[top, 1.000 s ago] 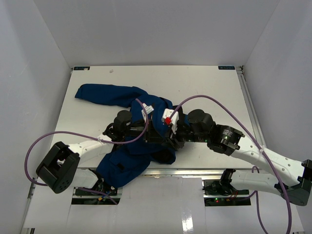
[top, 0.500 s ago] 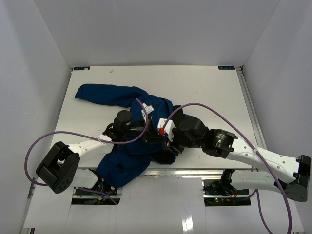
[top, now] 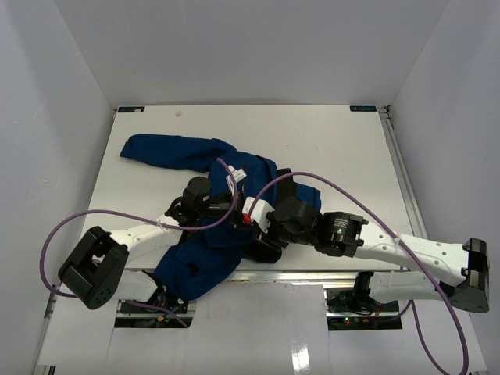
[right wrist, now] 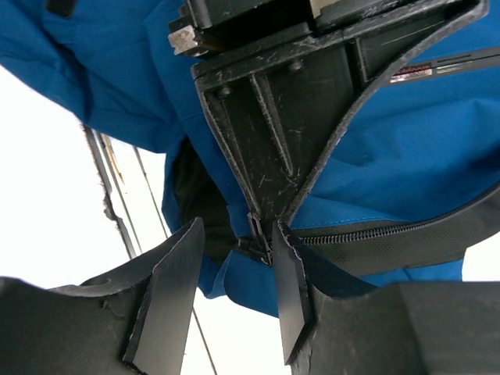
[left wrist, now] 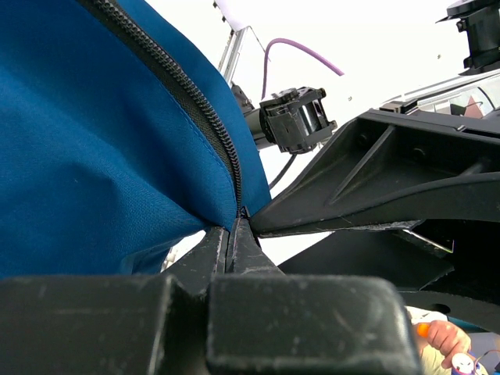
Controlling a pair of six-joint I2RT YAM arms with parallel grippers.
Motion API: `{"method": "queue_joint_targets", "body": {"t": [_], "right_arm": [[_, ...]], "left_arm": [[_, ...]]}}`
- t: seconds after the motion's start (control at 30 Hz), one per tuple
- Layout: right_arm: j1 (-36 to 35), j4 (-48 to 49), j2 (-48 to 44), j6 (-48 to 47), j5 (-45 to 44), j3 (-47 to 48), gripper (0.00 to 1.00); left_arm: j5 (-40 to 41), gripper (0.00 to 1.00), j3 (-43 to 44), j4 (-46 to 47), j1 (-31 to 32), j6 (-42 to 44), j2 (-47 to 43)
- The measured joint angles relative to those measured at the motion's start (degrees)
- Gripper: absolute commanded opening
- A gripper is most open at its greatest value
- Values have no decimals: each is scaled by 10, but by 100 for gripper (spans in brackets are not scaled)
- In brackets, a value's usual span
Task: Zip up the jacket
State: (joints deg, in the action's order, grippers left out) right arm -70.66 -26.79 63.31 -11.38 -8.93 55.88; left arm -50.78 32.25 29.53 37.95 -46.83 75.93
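I am pinching the one royal-blue fabric jacket (top: 187, 152), left gripper (left wrist: 230, 234) shut; right gripper (right wrist: 237, 234) half-open, straddling its obscured slider (right wrist: 254, 238).

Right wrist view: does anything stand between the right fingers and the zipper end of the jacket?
The left gripper's fingertips do. The zipper end lies just ahead of the open right fingers. The left gripper, shut on the zipper edge of the jacket, reaches that spot from the opposite side.

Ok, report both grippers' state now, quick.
Left gripper: shut on the jacket, at its zipper edge.
Right gripper: open, jaws either side of the zipper slider, nothing gripped.
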Motion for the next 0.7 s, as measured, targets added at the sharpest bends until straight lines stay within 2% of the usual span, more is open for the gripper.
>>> {"method": "queue_joint_targets", "body": {"t": [0.33, 0.7], "right_arm": [[-9, -2, 12, -1, -38, 7, 44], [-15, 0, 23, -8, -74, 8, 21]], "left_arm": [[2, 0, 0, 0, 0, 1, 2], [4, 0, 0, -8, -1, 1, 5]]}}
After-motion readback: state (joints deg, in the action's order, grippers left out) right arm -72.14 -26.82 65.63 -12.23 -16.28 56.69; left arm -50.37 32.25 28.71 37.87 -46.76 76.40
